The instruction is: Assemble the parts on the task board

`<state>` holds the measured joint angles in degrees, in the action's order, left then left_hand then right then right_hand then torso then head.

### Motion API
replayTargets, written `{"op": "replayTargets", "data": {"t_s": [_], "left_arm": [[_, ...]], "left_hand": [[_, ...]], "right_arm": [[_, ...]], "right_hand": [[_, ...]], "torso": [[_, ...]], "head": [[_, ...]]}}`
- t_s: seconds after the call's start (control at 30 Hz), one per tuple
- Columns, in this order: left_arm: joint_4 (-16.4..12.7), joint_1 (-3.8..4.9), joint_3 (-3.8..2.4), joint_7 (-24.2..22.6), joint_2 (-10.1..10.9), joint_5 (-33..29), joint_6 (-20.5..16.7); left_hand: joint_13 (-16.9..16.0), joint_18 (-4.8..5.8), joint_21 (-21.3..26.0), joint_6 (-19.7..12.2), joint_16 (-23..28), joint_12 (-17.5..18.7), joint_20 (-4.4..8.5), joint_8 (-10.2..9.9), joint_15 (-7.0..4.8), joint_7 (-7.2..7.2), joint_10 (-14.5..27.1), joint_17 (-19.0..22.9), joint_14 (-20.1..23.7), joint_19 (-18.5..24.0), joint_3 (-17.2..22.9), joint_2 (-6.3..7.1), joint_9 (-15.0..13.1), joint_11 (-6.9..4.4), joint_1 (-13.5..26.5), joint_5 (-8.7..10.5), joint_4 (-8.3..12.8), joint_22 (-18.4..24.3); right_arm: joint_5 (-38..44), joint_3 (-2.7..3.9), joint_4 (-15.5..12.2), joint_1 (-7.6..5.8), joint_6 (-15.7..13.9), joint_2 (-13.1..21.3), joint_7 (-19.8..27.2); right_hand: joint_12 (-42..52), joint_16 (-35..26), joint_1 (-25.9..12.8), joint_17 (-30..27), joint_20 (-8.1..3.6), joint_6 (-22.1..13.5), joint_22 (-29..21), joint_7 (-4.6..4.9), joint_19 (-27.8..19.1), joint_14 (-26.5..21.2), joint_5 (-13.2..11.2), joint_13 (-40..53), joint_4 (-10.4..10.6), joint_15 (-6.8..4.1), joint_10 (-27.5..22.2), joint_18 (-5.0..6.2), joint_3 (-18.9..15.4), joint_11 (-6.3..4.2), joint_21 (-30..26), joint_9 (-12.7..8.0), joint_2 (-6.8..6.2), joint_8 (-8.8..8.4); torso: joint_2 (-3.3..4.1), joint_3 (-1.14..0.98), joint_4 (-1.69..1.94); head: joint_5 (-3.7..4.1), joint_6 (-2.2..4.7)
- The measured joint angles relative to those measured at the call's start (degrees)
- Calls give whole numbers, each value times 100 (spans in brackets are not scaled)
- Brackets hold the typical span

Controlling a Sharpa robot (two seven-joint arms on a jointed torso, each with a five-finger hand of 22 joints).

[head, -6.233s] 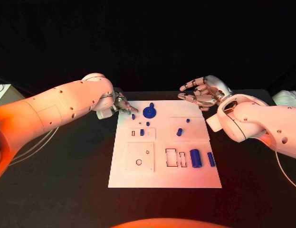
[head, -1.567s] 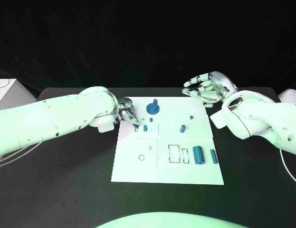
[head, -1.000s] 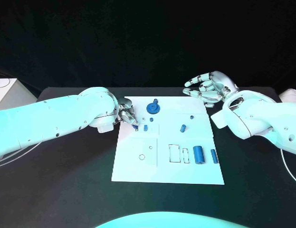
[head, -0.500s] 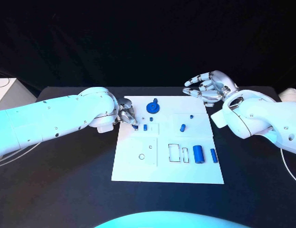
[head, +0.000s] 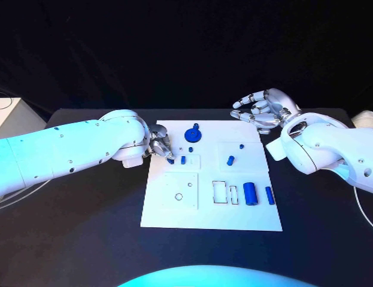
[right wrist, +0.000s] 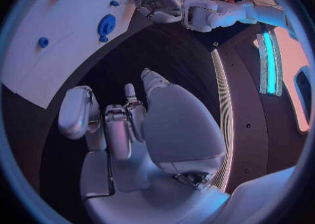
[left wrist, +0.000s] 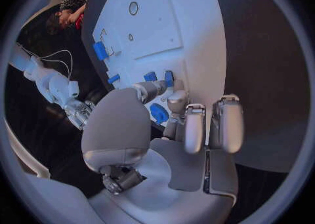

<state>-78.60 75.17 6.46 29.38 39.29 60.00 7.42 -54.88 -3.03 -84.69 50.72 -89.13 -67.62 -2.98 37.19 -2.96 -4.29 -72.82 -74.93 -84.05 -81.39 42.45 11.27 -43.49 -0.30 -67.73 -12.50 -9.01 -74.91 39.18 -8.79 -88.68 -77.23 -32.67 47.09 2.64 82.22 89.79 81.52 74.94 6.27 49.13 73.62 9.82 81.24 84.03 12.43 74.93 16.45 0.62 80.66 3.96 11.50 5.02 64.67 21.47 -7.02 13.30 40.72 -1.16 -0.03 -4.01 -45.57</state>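
Note:
The white task board (head: 205, 212) lies mid-table. My left hand (head: 158, 145) is at its left edge, fingertips down, and pinches a small blue peg (head: 170, 160) over the board beside a standing blue peg (head: 182, 159). The left wrist view shows its fingertips (left wrist: 175, 99) over the board (left wrist: 190, 51), by the blue gear (left wrist: 159, 113). That gear (head: 191, 136) sits near the far edge. A blue oblong piece (head: 230, 160), a large cylinder (head: 250, 194) and a slimmer one (head: 268, 195) lie to the right. My right hand (head: 260, 110) hovers past the far right corner, fingers loosely bent and empty.
Two empty rectangular slots (head: 217, 192) and a round hole (head: 178, 197) are on the board's near half. In the right wrist view the gear (right wrist: 105, 24) and the left hand (right wrist: 157, 3) lie beyond my right hand (right wrist: 125, 124). Black table surrounds the board.
Since the earliest frame my left hand has carried the small peg nearer along the board's left edge, from level with the gear to beside the standing peg. In the last second it barely moves. The right hand is still.

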Motion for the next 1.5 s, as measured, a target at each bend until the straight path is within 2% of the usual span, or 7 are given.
{"op": "replayTargets", "data": {"t_s": [0.53,0.83,0.87,0.9,1.17,1.2,1.5], "left_arm": [[-1,1,-3,-1,-1,14,17],[16,3,-4,9,-9,-4,46],[20,3,-4,12,-11,-8,48],[23,3,-4,13,-14,-14,51],[65,5,-4,34,-37,-61,68],[69,6,-4,36,-41,-68,71],[87,7,-5,51,-52,-100,80]], "left_hand": [[-4,0,0,0,0,0,0,2,-1,0,0,1,1,0,0,8,0,0,8,0,0,0],[-38,0,0,23,0,-26,21,2,-42,23,-45,1,1,-21,25,26,-1,-19,116,1,-24,0],[-39,0,0,32,0,-27,21,2,-42,32,-52,1,0,-21,37,39,-2,-13,129,1,-12,0],[-39,0,0,39,0,-27,21,1,-42,38,-53,1,0,-21,204,33,-2,-13,190,12,155,0],[-72,0,0,93,0,-46,21,2,-62,73,-103,1,20,-21,219,78,-12,-62,364,12,170,0],[-73,0,0,96,0,-47,21,4,-81,77,-103,1,2,-21,421,110,-86,-62,397,23,372,0],[-95,0,0,102,0,-46,42,21,-82,81,-125,1,0,-42,404,120,-89,-82,454,24,389,1]], "right_arm": [[0,2,-5,1,3,7,0],[-1,1,-6,1,4,8,0],[-1,0,-6,1,4,8,0],[-1,0,-6,1,4,8,0],[-1,0,-4,1,5,6,0],[-2,0,-4,1,5,6,0],[-2,1,-1,1,5,5,2]], "right_hand": [[0,0,0,-1,0,0,0,0,0,0,0,-1,0,0,0,0,0,0,0,0,0,0],[0,0,0,-2,0,0,0,0,0,0,0,-1,0,0,0,0,0,0,0,0,0,0],[0,0,0,-2,0,0,0,0,0,0,0,-2,0,0,0,0,0,0,0,0,0,0],[0,0,0,-2,0,0,0,0,0,0,0,-2,0,0,0,0,0,0,0,0,0,0],[0,0,0,-2,0,0,0,0,0,0,0,-2,0,0,0,0,0,0,0,0,0,0],[0,0,0,-2,0,0,0,0,0,0,0,-2,0,0,0,0,0,0,0,0,0,0],[0,0,0,-2,0,0,0,0,0,0,0,-2,0,0,0,0,0,0,0,0,0,0]], "torso": [[4,-2,-1],[3,-3,0],[2,-3,0],[1,-3,0],[-1,-3,-1],[-2,-3,-2],[-3,-3,-1]], "head": [[3,-18],[7,-37],[8,-38],[10,-41],[15,-52],[16,-52],[20,-57]]}}
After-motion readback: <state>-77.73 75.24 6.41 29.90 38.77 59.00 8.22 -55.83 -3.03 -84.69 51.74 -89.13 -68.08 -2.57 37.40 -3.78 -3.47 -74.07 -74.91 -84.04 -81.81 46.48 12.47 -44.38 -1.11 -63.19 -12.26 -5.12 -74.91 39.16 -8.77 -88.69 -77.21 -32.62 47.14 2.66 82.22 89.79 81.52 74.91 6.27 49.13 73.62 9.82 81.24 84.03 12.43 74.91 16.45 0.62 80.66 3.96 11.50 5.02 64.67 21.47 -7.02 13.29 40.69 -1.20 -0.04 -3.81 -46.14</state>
